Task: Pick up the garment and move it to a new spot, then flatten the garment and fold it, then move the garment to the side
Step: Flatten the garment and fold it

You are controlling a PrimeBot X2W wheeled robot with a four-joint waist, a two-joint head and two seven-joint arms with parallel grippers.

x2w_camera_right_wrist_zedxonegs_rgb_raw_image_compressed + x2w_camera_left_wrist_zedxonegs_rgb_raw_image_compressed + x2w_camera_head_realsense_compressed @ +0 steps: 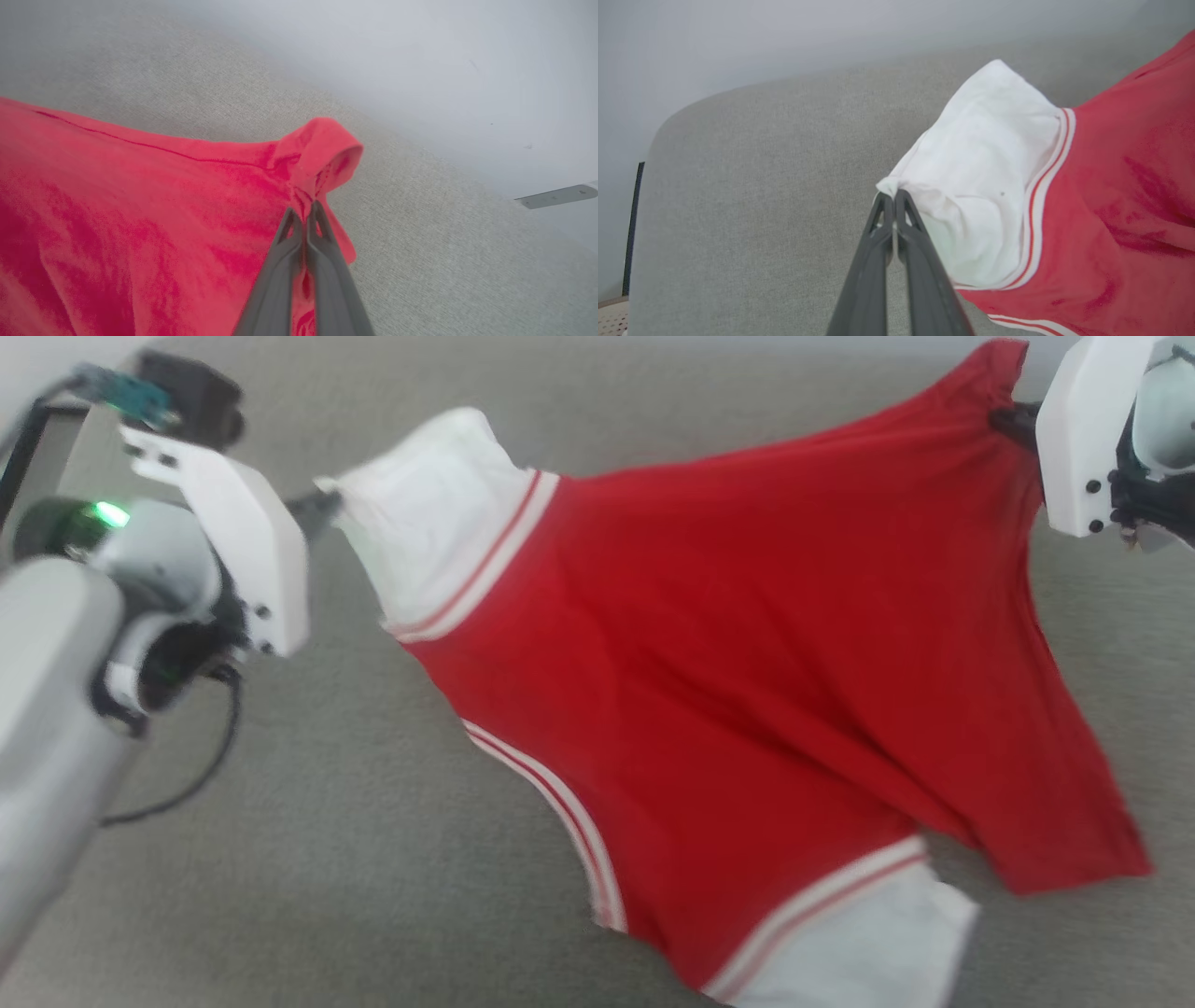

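The garment (747, 663), red with white sleeves and striped trim, hangs stretched between both arms above a grey surface (327, 859). Its plain side faces me; any lettering is hidden. My left gripper (322, 509) is shut on the edge of the upper white sleeve (429, 523); the left wrist view shows the left gripper (893, 198) pinching that sleeve (980, 186). My right gripper (1013, 420) is shut on a red corner at the top right. In the right wrist view the right gripper (306, 210) clamps bunched red cloth (317, 149). The other white sleeve (868, 943) hangs at the bottom.
The grey cushioned surface (761, 186) spreads under the garment, with a pale wall (784, 37) behind it. A black cable (201, 775) loops below my left wrist. A grey fixture (556, 196) shows on the wall in the right wrist view.
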